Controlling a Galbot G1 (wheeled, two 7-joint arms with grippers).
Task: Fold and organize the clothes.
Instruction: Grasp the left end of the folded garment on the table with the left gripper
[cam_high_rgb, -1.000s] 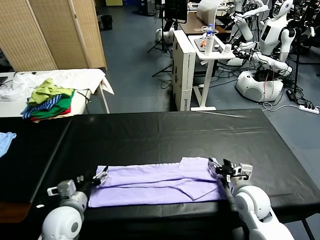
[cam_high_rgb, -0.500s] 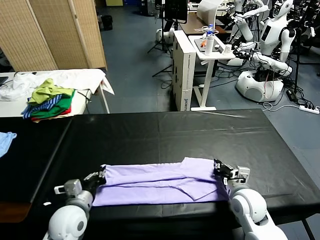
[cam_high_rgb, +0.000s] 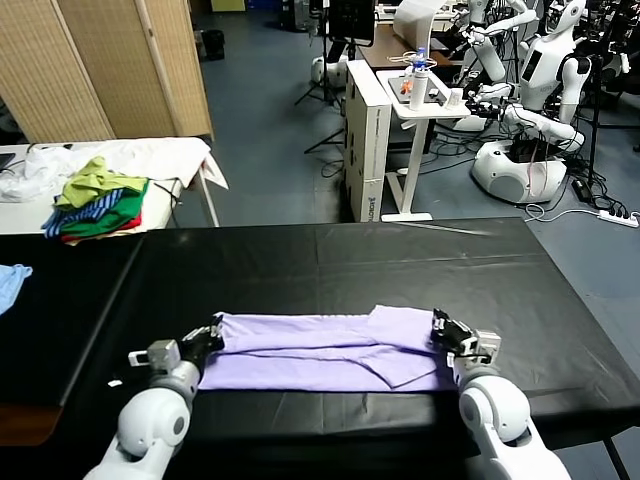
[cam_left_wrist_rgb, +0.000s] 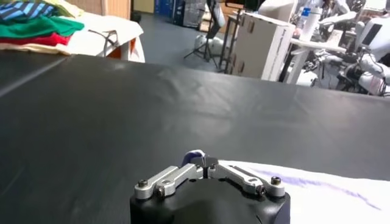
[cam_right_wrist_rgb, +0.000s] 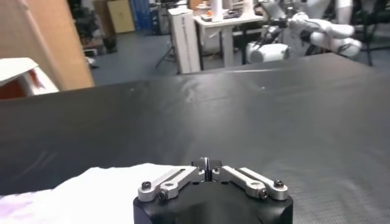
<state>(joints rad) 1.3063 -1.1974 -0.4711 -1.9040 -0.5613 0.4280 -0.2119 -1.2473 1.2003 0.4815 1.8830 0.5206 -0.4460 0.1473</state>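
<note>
While the clothes (cam_high_rgb: 320, 348) lie as a long band near the table's (cam_high_rgb: 420, 270) front edge, the left gripper (cam_high_rgb: 208, 336) is clamped on one end and the right gripper (cam_high_rgb: 441, 331) is pinched on the other. Both ends are best carried evenly, so no slack bunches. A garment pile (cam_high_rgb: 98, 198) and blue cloth (cam_high_rgb: 10, 282) sit well apart; nothing obstructs.

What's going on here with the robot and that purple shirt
The robot is folding a lavender T-shirt lying in a long, partly folded band near the front edge of the black table. Both arms are at work: the left gripper is pinched shut on the shirt's left end, and the right gripper is shut at its right end. A pile of other garments sits on a side table, untouched.
</note>
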